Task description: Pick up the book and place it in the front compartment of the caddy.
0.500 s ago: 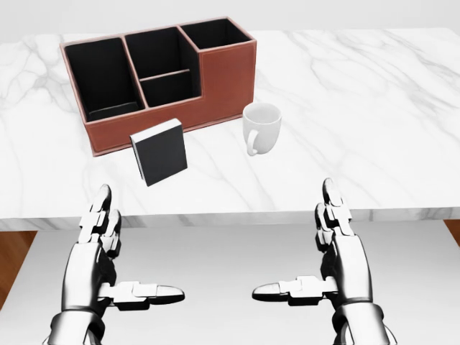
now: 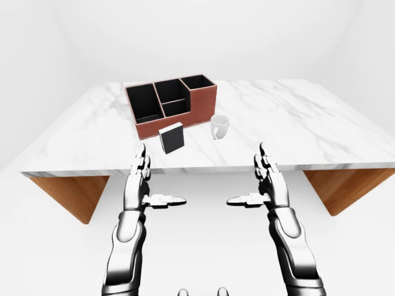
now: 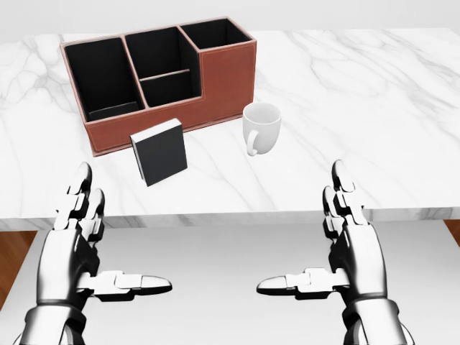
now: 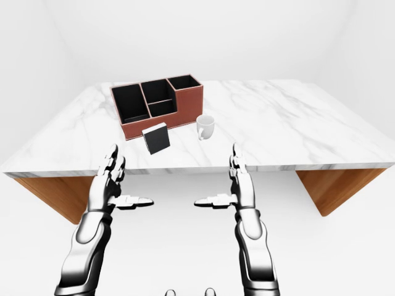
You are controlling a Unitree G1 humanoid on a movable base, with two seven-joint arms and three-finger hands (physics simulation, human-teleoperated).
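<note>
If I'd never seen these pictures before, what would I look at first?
Probably the two shiny silver robot hands, the left hand and right hand, held open at the bottom of the head view, just short of the marble table. Next, the reddish-brown caddy with black compartments at the top left, with a small black book standing just below it and a white mug to the book's right.
</note>
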